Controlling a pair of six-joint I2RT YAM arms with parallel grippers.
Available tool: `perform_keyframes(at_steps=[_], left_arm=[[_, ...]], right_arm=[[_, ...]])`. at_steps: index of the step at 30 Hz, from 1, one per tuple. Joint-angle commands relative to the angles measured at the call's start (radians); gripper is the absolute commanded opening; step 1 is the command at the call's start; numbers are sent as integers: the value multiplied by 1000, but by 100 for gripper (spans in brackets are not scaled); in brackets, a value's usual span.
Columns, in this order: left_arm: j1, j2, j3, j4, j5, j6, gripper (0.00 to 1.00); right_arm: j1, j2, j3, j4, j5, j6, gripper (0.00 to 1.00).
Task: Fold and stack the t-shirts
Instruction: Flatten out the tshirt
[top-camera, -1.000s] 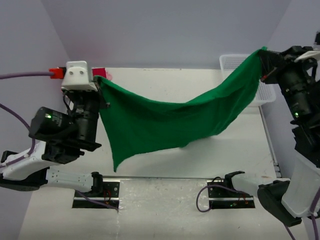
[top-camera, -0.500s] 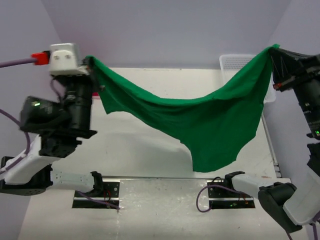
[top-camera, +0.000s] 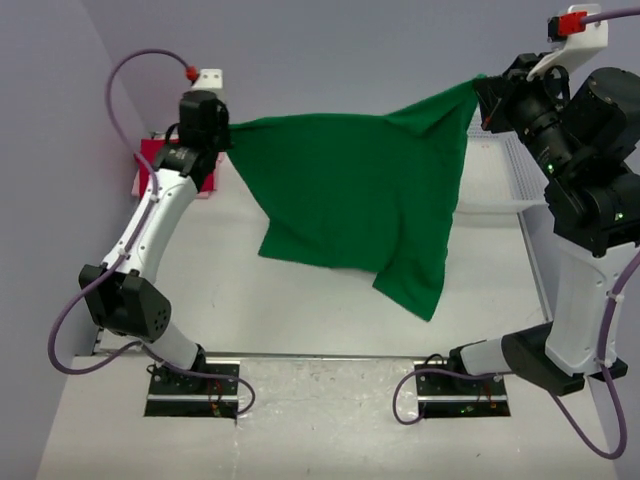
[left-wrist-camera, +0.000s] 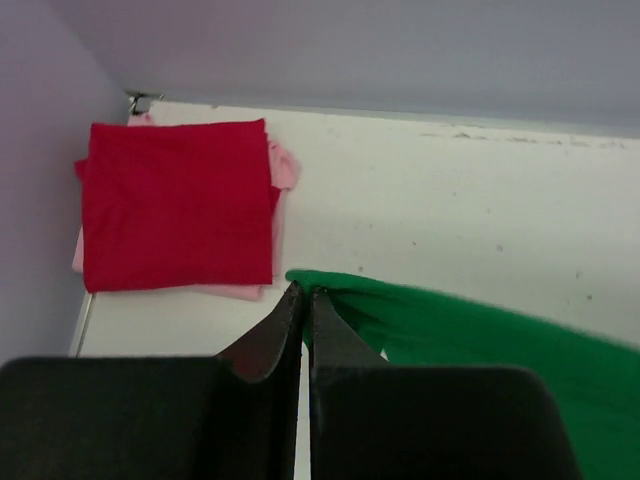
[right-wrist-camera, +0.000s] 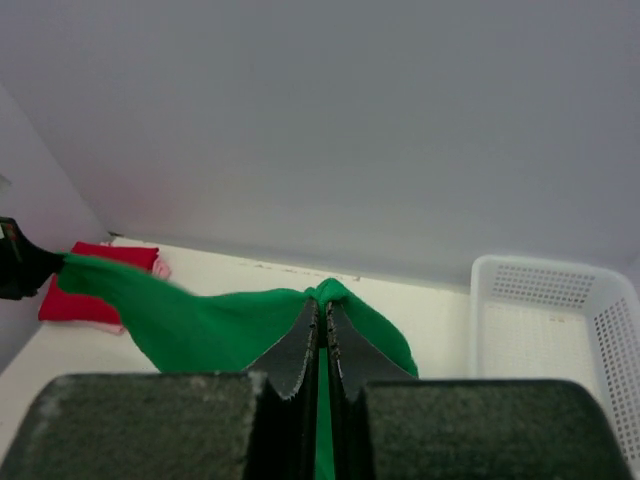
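The green t-shirt (top-camera: 350, 190) hangs spread in the air above the table, held by two corners. My left gripper (top-camera: 226, 133) is shut on its left corner, and my right gripper (top-camera: 481, 90) is shut on its right corner. The cloth's lower edge droops toward the table at the right middle. In the left wrist view the fingers (left-wrist-camera: 304, 300) pinch the green cloth (left-wrist-camera: 470, 330). In the right wrist view the gripper (right-wrist-camera: 324, 305) pinches a bunched green corner (right-wrist-camera: 200, 320). A folded red t-shirt (left-wrist-camera: 178, 205) lies on a pale pink one (left-wrist-camera: 285, 170) at the table's far left corner.
A white mesh basket (top-camera: 500, 170) stands at the back right, also in the right wrist view (right-wrist-camera: 545, 330). Grey walls close in the back and sides. The arm bases sit at the near edge.
Both arms have swung toward the back wall. The green t-shirt hangs lower at its left corner. The left gripper has moved toward the folded stack's side.
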Motion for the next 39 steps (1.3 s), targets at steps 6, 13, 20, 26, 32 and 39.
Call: perform_keyframes(at_steps=[6, 13, 20, 26, 32, 39], left_arm=[[152, -148, -24, 24, 163, -115, 0], [146, -324, -9, -19, 112, -96, 0], [143, -460, 77, -57, 106, -87, 0], [143, -529, 196, -109, 124, -86, 0], [143, -527, 359, -163, 166, -96, 0], [143, -527, 453, -168, 213, -118, 0]], right_arm=[[22, -66, -39, 72, 53, -49, 0], [143, -81, -24, 33, 150, -72, 0], [227, -162, 24, -4, 204, -85, 0], [244, -259, 65, -7, 127, -59, 0], [244, -326, 124, 32, 0, -39, 0], [243, -357, 124, 89, -143, -8, 0]])
